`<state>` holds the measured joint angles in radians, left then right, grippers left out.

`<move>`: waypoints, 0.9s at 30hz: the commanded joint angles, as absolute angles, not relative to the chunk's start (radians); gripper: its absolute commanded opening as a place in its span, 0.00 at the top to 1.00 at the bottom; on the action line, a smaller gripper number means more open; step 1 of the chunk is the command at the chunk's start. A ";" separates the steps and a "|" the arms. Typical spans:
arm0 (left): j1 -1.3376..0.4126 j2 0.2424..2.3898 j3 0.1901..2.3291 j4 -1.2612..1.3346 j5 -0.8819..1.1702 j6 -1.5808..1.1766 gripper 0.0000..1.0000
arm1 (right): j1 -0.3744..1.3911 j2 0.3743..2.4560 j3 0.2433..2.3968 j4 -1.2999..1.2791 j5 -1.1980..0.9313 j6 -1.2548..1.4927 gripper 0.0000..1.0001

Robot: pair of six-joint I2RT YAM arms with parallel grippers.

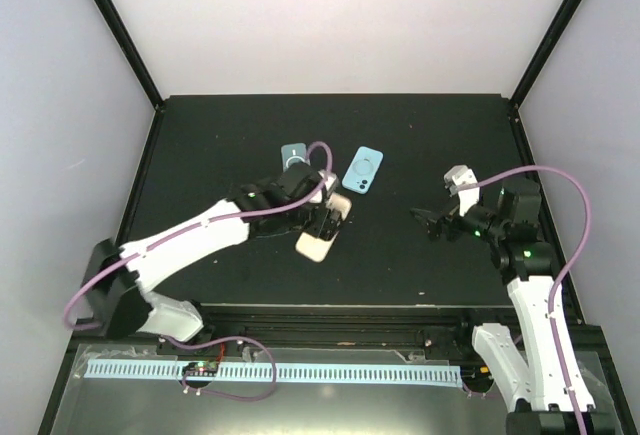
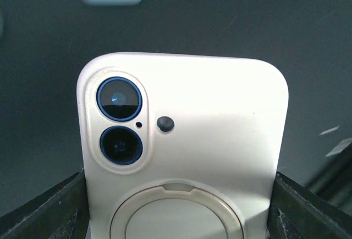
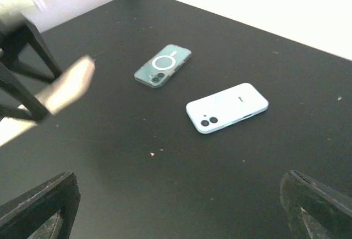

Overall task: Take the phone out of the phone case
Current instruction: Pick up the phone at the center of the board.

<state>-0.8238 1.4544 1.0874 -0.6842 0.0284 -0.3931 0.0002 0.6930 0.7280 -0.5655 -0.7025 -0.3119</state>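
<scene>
Cased phone sits inside the left gripper, seemingly clamped by its long edges.

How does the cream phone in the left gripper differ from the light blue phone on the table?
The cream phone sits between the left gripper's fingers; the light blue phone lies free on the table. The cream phone's back is off-white, the light blue phone's pale blue. Both show two camera lenses.
</scene>
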 commanded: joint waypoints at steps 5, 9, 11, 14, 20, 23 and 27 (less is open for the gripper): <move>-0.839 1.087 1.050 -0.122 0.170 -0.468 0.52 | 0.005 0.854 0.967 -0.675 -0.985 -0.211 0.00; -0.840 1.044 0.966 0.122 0.227 -0.528 0.52 | 0.009 0.923 1.017 -0.702 -1.219 -0.177 0.00; -0.839 1.050 0.952 0.205 0.278 -0.548 0.52 | 0.029 0.955 1.045 -0.735 -1.300 -0.198 0.00; -0.840 1.078 0.927 0.353 0.351 -0.592 0.52 | 0.100 0.976 1.080 -0.773 -1.285 -0.244 0.00; -0.841 1.151 0.928 0.485 0.444 -0.680 0.54 | 0.232 1.001 1.073 -0.739 -1.250 -0.201 0.00; -0.842 1.159 0.902 0.577 0.476 -0.733 0.54 | 0.309 1.016 1.075 -0.733 -1.223 -0.172 0.00; -0.848 1.153 0.894 0.584 0.479 -0.746 0.54 | 0.362 0.995 1.042 -0.648 -1.228 -0.109 0.00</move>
<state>-0.8436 1.1713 0.8833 0.4137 0.4320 -0.6937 0.3229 1.0191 1.0534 -0.7334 -1.2167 -0.1806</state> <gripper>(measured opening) 0.807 0.996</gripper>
